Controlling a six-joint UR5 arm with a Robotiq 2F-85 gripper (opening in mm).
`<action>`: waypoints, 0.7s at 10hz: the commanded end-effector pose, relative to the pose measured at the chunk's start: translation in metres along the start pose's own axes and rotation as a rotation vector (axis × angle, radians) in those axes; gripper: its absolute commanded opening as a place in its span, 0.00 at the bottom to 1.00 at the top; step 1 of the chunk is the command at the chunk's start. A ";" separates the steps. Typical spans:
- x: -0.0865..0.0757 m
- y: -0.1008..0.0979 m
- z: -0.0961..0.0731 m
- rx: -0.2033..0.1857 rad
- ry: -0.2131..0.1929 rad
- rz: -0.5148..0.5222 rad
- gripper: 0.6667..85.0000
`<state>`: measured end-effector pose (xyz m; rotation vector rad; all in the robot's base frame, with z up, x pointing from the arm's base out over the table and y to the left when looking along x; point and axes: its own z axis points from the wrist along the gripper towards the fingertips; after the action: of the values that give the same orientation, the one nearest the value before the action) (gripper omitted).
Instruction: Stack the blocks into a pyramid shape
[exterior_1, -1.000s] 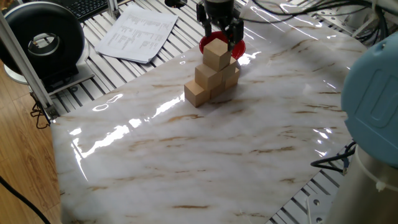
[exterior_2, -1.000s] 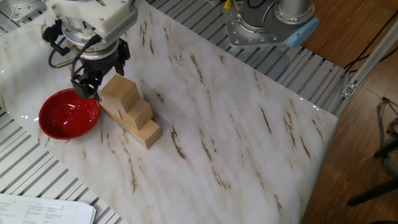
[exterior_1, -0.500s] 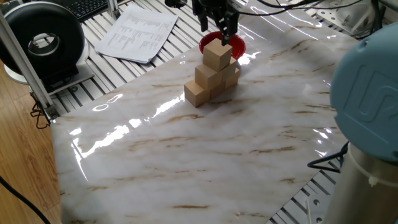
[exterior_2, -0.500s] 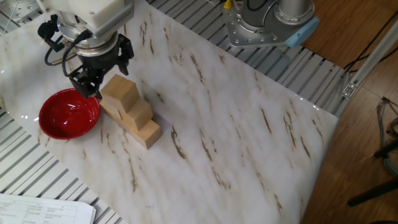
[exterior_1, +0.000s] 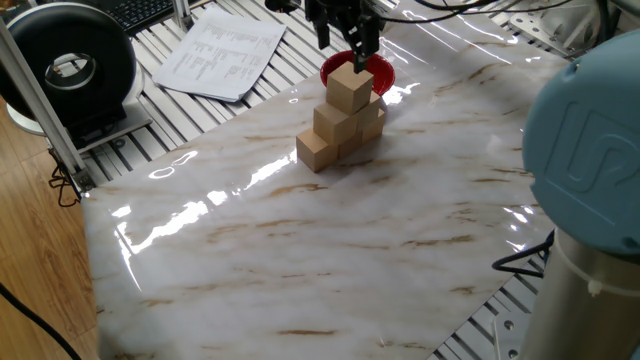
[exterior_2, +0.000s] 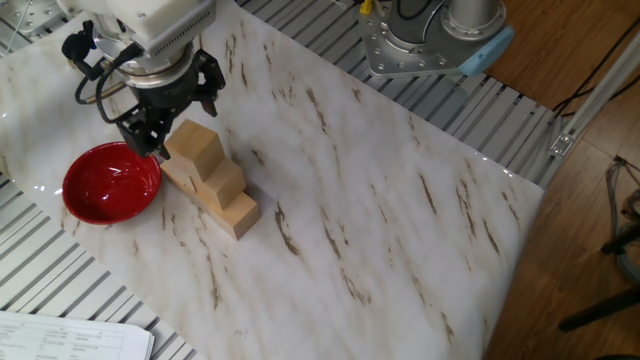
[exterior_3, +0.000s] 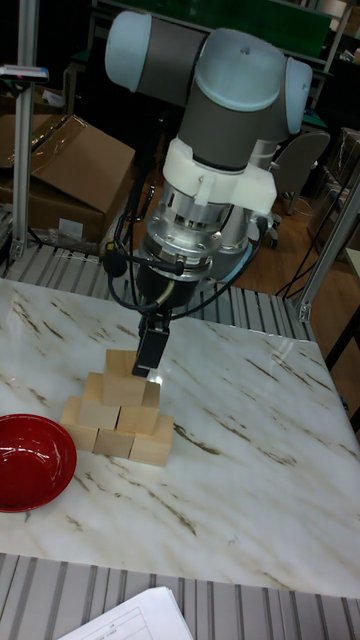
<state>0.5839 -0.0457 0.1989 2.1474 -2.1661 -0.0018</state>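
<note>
While pointing down, gripper hovers above blocks.

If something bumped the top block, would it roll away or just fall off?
The top block is a flat-sided cube, so it would probably slide or topple rather than roll. It looks like stiff, plain wood, likely light. It sits alone at the peak of the pyramid, so a nudge could knock it off.

- Blocks: I see plain light-tan wood, unmarked.
- Bowl: glossy red.
- Bench: white marble pattern with brown streaks.
- Tool: black.
- Arm housing: grey, pale-blue caps.
</note>
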 end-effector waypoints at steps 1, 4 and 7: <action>-0.004 -0.002 0.014 0.013 -0.016 -0.014 1.00; -0.001 -0.003 0.026 0.024 -0.017 -0.034 1.00; 0.004 -0.002 0.036 0.038 -0.016 -0.053 1.00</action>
<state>0.5845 -0.0506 0.1713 2.2052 -2.1354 0.0189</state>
